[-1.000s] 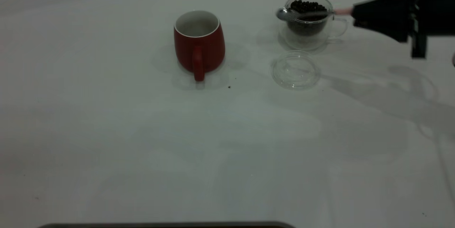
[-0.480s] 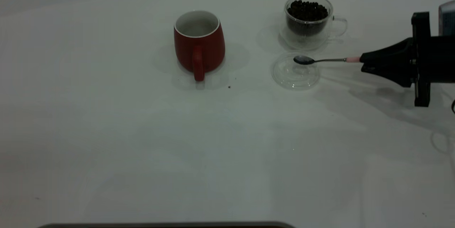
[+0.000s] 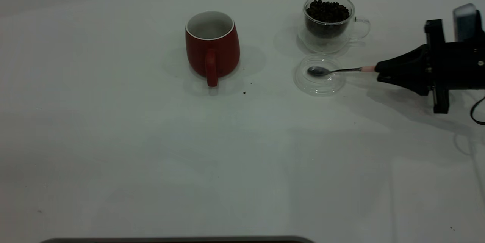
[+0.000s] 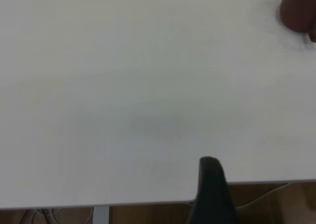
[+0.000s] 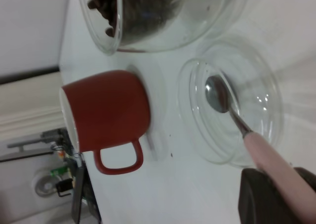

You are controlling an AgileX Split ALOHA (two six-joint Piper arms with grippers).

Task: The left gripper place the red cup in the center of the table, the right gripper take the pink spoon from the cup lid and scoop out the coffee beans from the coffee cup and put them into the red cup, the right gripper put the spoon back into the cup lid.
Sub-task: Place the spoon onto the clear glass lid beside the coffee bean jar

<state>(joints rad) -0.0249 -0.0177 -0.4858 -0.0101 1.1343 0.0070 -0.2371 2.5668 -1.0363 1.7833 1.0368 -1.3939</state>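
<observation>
The red cup (image 3: 212,46) stands upright near the table's middle, handle toward the camera; it also shows in the left wrist view (image 4: 297,9) and the right wrist view (image 5: 108,113). The glass coffee cup (image 3: 328,21) with dark beans stands at the back right. In front of it lies the clear cup lid (image 3: 320,83). My right gripper (image 3: 380,72) is shut on the pink handle of the spoon (image 5: 274,162). The spoon's metal bowl (image 3: 317,71) lies inside the lid (image 5: 256,100) and looks empty. A dark part of my left gripper (image 4: 211,187) hangs over the table's edge, far from the cup.
A small dark speck (image 3: 244,92) lies on the white table (image 3: 151,140) right of the red cup. The right arm's body (image 3: 451,65) and a cable (image 3: 478,112) sit along the right edge.
My right gripper carried the spoon from over the coffee cup down toward the camera. The spoon's bowl now sits in the lid, which shifted slightly right.
</observation>
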